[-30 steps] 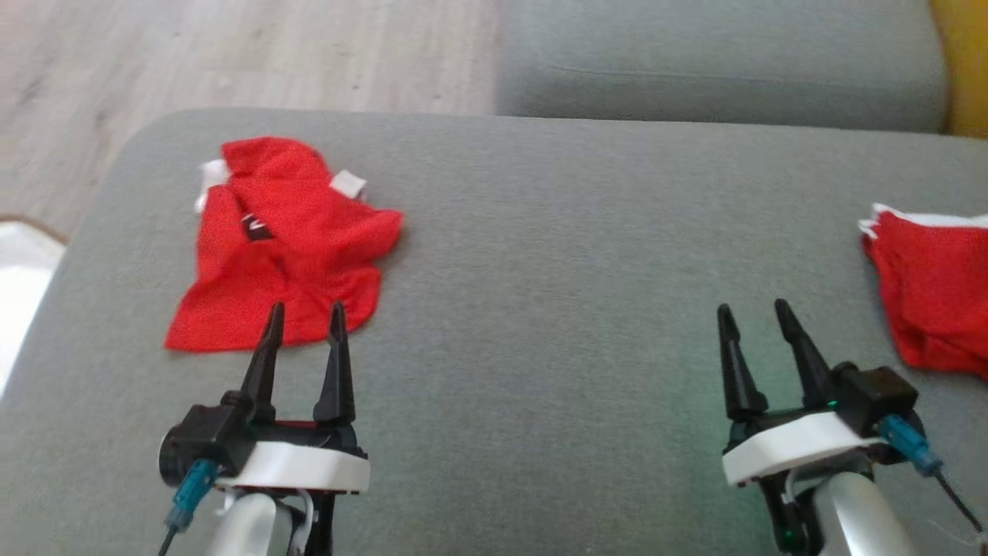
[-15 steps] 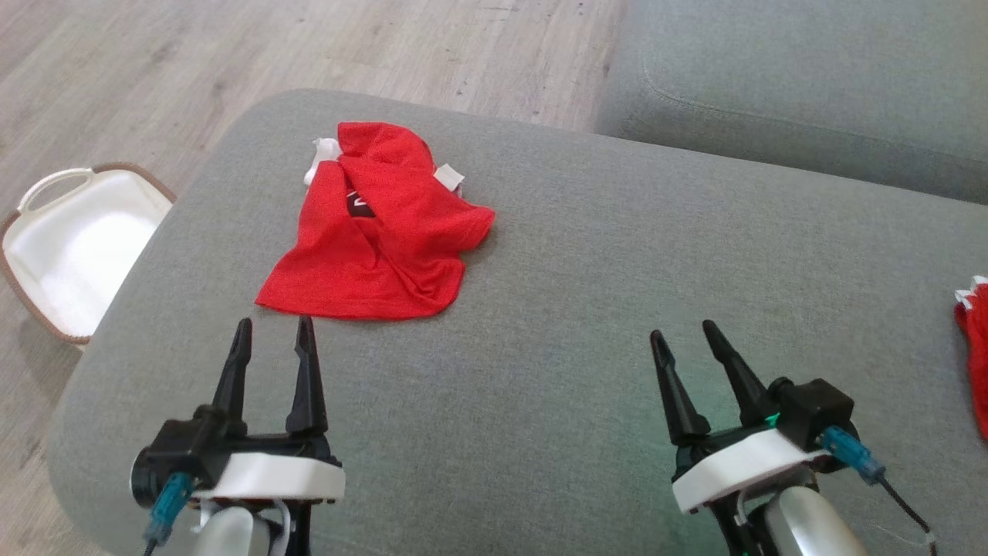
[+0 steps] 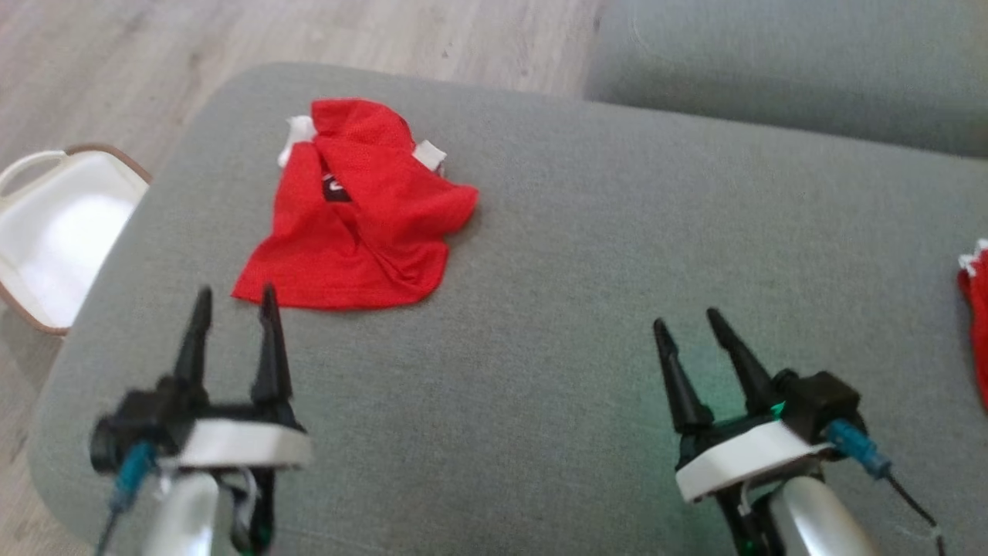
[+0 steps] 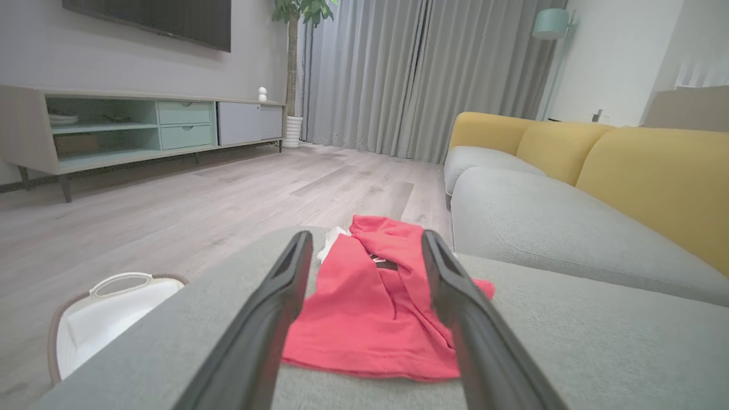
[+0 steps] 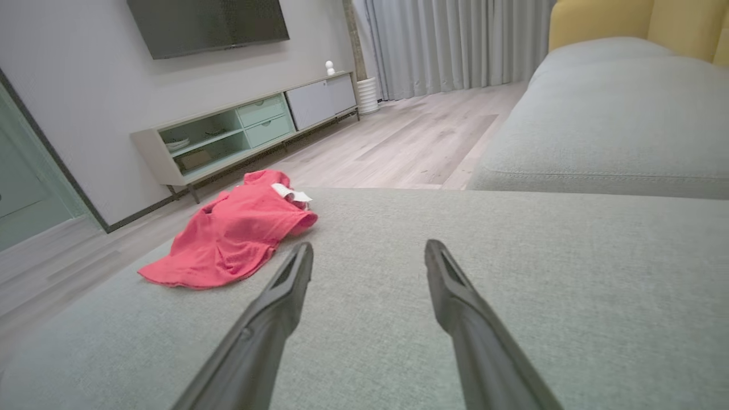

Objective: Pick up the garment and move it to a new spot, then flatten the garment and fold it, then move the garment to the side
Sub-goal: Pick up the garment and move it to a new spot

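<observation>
Head view high, tilted down on grey seat (image 3: 556, 309), both wrist views low, skimming it toward the room, left wrist close behind red garment (image 4: 364, 307), right wrist farther off, all three share it.

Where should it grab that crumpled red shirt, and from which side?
Probably the near hem of the red garment, coming from the robot's side with the open left gripper: that edge lies free on the cushion, facing and closest to it.

You see soft, even daylight and faint shadows. In the head view the left gripper (image 3: 235, 291) is smeared with blur, the white basket (image 3: 69, 224) glares, and a green glow tints the cushion (image 3: 540, 347) beside the right gripper (image 3: 685, 317). The 2 wrist views look sharper, with their near fingers (image 4: 273, 319) out of focus.
</observation>
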Motion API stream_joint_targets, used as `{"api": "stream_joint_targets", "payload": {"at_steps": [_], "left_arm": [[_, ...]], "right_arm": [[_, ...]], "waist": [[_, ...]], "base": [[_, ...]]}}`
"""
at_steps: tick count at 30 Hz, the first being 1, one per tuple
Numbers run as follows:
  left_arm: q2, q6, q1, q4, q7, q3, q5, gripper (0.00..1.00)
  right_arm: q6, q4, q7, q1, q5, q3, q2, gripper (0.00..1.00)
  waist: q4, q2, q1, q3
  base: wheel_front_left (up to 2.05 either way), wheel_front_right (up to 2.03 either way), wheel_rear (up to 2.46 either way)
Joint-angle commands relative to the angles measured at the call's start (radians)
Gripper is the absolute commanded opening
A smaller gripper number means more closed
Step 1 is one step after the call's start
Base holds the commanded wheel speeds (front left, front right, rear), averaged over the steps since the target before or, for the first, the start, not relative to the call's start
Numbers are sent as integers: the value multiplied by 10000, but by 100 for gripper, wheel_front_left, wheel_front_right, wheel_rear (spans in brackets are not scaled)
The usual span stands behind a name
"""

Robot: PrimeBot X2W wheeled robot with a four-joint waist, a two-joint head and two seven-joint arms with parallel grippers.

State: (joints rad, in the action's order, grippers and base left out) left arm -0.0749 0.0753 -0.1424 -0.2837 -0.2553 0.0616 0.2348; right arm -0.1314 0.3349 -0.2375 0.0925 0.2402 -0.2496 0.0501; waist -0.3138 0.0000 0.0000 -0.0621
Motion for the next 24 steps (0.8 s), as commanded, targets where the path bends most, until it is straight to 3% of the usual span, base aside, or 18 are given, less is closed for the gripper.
{"api": "stream_joint_targets", "payload": {"at_steps": [1,5,11,14,20,24], "left_arm": [[-320,61,-827,248,-65,-415,-93,100],[-1073,226,-2150,-434,215,-422,-210,100],[-2165,496,-4484,-2073,1437,171,-109,100],[-2462,543,-5420,-2997,2282,986,252,100],[-3067,551,-6296,-4356,4289,3202,1965,100],[-3305,552,-6493,-4855,4818,3974,2917,100]], "right_arm": [[7,-408,-15,481,-104,-109,1,100],[7,-850,143,727,-457,319,1,100],[7,-1692,400,1053,-881,940,1,100],[7,-2030,491,1184,-970,1101,1,100],[7,-2377,528,1371,-963,1179,1,100],[7,-2437,467,1450,-926,1203,1,100]], "waist": [[256,0,0,-372],[598,0,0,-1077],[1124,0,0,-2107],[1369,0,0,-2492],[1798,0,0,-3038],[1977,0,0,-3214]], "base": [[0,0,0],[0,0,0],[0,0,0],[0,0,0],[0,0,0],[0,0,0]]}}
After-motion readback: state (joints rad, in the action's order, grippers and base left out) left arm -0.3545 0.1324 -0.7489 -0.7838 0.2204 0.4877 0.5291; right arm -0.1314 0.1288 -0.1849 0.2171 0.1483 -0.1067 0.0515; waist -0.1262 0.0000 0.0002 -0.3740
